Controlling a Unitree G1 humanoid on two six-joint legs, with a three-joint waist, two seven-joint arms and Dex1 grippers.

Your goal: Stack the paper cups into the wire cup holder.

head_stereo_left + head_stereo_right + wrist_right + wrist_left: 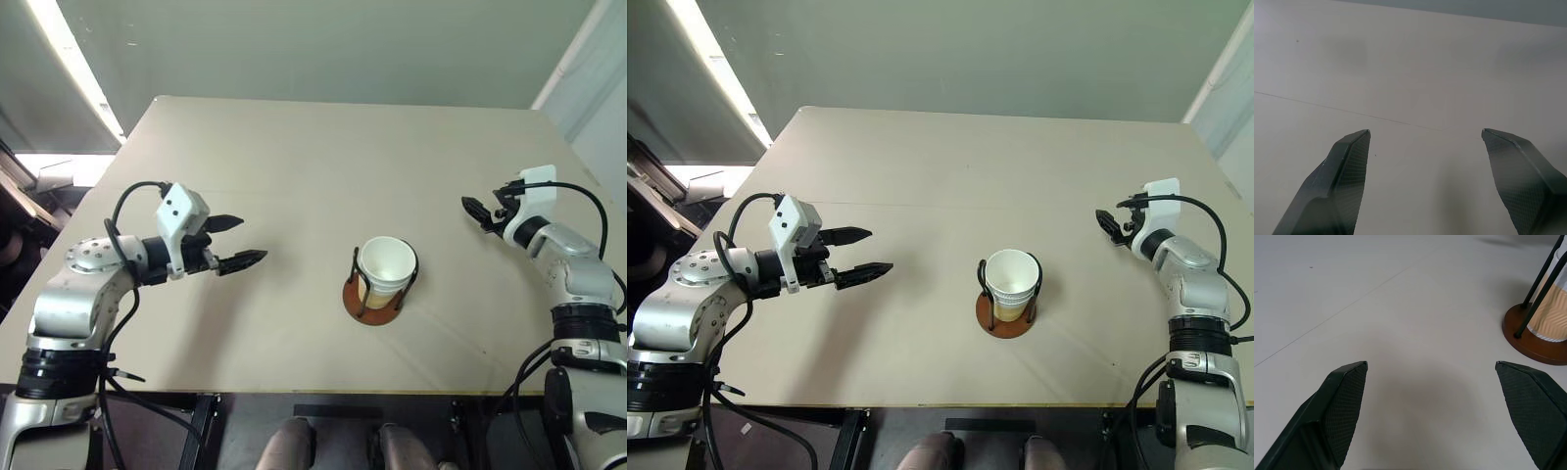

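A nested stack of yellow-tan paper cups with white rims stands upright inside the wire cup holder, a reddish-brown disc with black wire loops, near the table's front middle. My left gripper hovers to the left of the holder, open and empty, pointing toward it. The left wrist view has the holder's base and a cup's ribbed wall beyond my open left gripper. My right gripper hangs far right of the holder, open and empty, over bare table.
The beige table spreads wide around the holder, with a faint seam line across it. Its front edge runs just below the holder. Grey wall lies beyond the far edge.
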